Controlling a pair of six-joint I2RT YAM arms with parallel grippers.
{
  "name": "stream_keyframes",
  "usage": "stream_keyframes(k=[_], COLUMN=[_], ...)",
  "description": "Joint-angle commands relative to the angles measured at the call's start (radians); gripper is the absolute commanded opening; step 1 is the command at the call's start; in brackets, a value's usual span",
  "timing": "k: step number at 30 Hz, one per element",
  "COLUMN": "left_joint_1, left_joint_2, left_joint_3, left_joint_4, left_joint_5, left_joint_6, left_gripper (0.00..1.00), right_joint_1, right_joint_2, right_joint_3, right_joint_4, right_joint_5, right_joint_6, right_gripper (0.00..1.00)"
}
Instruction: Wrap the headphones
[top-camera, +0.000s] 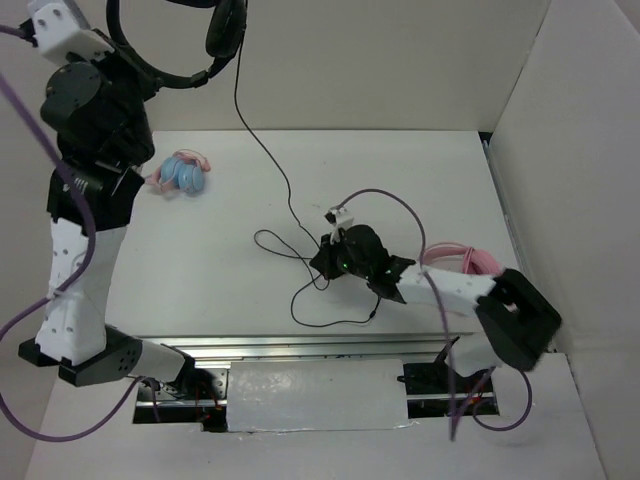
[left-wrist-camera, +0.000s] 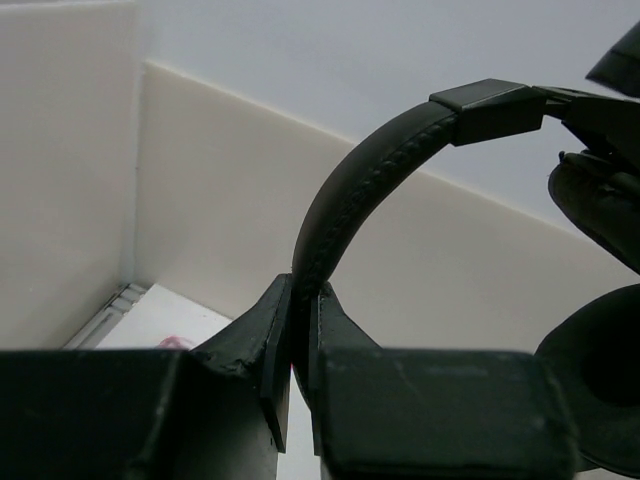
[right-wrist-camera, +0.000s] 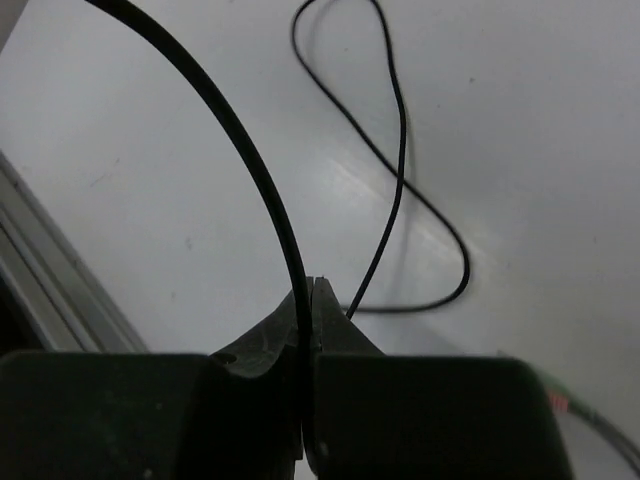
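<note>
Left fingers (left-wrist-camera: 262, 345) clamped on headband of black over-ear headphones (left-wrist-camera: 370, 175); right fingers (right-wrist-camera: 340, 340) pinched together on thin black cable (right-wrist-camera: 245, 150).

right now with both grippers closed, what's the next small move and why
Probably raise the right gripper, shut on the cable, toward the headphones that the left gripper holds aloft by the headband: the cable lies slack on the table.
</note>
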Motion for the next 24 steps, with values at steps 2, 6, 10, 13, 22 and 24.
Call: stream_keyframes(k=[2,6,10,13,22,24], left_joint_1=[0.005,0.008,-0.003,-0.014,-0.054,-0.063], left_joint_2=[0.116,0.22,0.193,0.098,-0.017,-0.013], left_joint_3=[-0.06,-0.119,-0.359,-0.638,-1.065,-1.077], left_joint_4=[0.095,0.087,0.266,0.47,0.569,0.557], left_joint_5=[-0.162,-0.155,-0.036,0.113,0.422,0.446], left_joint_6=[-0.011,-0.014,0.05,0.117,0.268,0.265], left_gripper=[0.0,0.0,0.0,0.0,0.0,0.0], right_joint_1=[0.125,0.231,0.3,0.318,0.133,0.125], right_joint_2=[-0.378,-0.553,-0.571,-0.523,-0.392,-0.357], right_joint_3=[-0.028,0.124,0.337,0.474,0.782,0.821], right_joint_4=[-0.32,-0.668,-0.784,-0.784,-0.687,-0.703], right_joint_5=[0.247,0.474,0.617,0.733,0.768,0.768], right_joint_6=[-0.065,-0.167,-0.327,-0.492,-0.835,-0.879], right_gripper=[0.0,0.0,0.0,0.0,0.0,0.0])
